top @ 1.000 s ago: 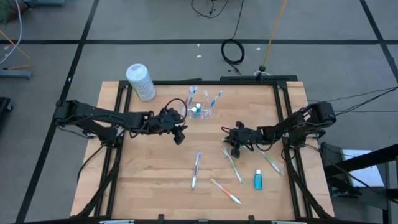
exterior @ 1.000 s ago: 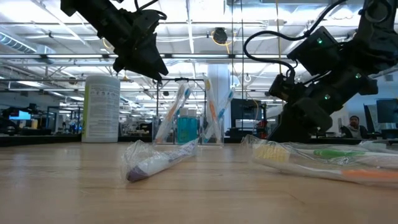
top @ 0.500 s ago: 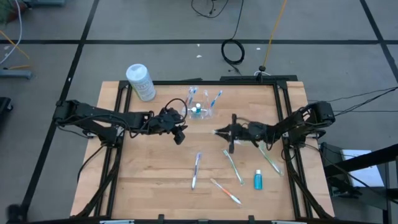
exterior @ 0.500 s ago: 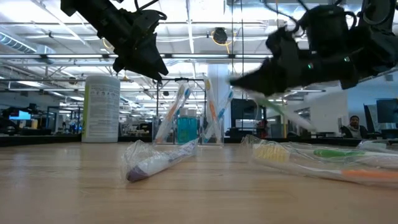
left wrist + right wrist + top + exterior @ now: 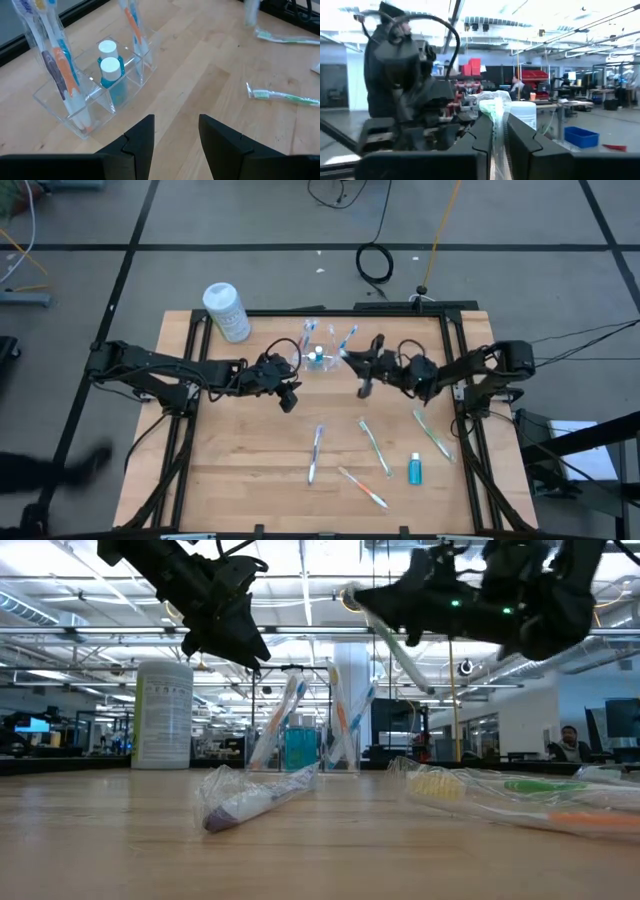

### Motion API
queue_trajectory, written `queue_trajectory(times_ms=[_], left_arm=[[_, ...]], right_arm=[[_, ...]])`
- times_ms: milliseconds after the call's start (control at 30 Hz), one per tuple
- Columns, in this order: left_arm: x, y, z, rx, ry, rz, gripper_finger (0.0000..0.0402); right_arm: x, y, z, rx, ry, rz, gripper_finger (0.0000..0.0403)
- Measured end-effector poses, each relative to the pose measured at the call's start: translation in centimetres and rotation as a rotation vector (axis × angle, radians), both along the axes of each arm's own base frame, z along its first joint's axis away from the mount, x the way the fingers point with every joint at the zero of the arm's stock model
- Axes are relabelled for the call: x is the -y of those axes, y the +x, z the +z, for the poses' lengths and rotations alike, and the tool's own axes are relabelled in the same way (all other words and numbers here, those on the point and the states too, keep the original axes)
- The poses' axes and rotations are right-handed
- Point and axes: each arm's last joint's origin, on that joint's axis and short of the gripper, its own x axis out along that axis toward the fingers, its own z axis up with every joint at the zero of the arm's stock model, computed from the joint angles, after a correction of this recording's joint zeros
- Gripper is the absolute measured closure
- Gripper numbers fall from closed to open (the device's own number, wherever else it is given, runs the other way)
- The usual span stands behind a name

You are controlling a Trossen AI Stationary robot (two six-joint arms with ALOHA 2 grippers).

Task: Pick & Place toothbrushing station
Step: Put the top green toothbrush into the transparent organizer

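Observation:
The toothbrushing station (image 5: 320, 356), a clear compartmented holder, stands on the table's far middle with wrapped toothbrushes and a blue tube upright in it; it also shows in the left wrist view (image 5: 95, 87) and the low view (image 5: 312, 740). My left gripper (image 5: 288, 388) hovers open just left of it, fingers (image 5: 142, 140) apart with nothing between them. My right gripper (image 5: 368, 366) is right of the station, raised, shut on a wrapped toothbrush (image 5: 400, 650) with green bristles. My right gripper pinches the wrapped toothbrush between its two fingers (image 5: 482, 135), just below the green-bristled head (image 5: 495, 111), which sticks out past the fingertips. The fingers come level from the table's right, tipped slightly up. The brush is lifted clear, its handle (image 5: 412, 670) slanting down below the gripper.
A white canister (image 5: 226, 311) stands at the far left corner. Several wrapped toothbrushes (image 5: 374, 445) lie on the near half of the table, with a blue tube (image 5: 415, 470) near the right side. People show in the room beyond the table.
My right gripper has risen from close above the table and gone toward the far edge and the station, tipping from pointing down to pointing slightly upward. The toothbrush in it has come up with it, clear of the table.

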Motion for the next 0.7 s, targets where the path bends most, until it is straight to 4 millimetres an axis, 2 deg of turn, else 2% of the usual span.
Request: queue_trajectory(times_ms=[167,300,433,600,700], left_arm=[[0.0,0.0,0.0,0.001,-0.001,0.0,0.0243],[0.0,0.0,0.0,0.003,-0.005,0.004,0.0243],[0.0,0.0,0.0,0.003,-0.006,0.004,0.0243],[0.0,0.0,0.0,0.003,-0.006,0.004,0.0243],[0.0,0.0,0.0,0.002,-0.003,0.002,0.0243]], right_arm=[[0.9,2.5,1.7,0.032,-0.12,-0.066,0.0375],[1.8,4.6,1.8,0.013,-0.229,-0.099,0.0372],[2.9,6.5,1.3,0.0,-0.294,-0.128,0.0382],[5.1,8.0,-0.6,-0.005,-0.284,-0.176,0.0383],[6.3,8.6,-0.9,0.005,-0.236,-0.182,0.0381]])
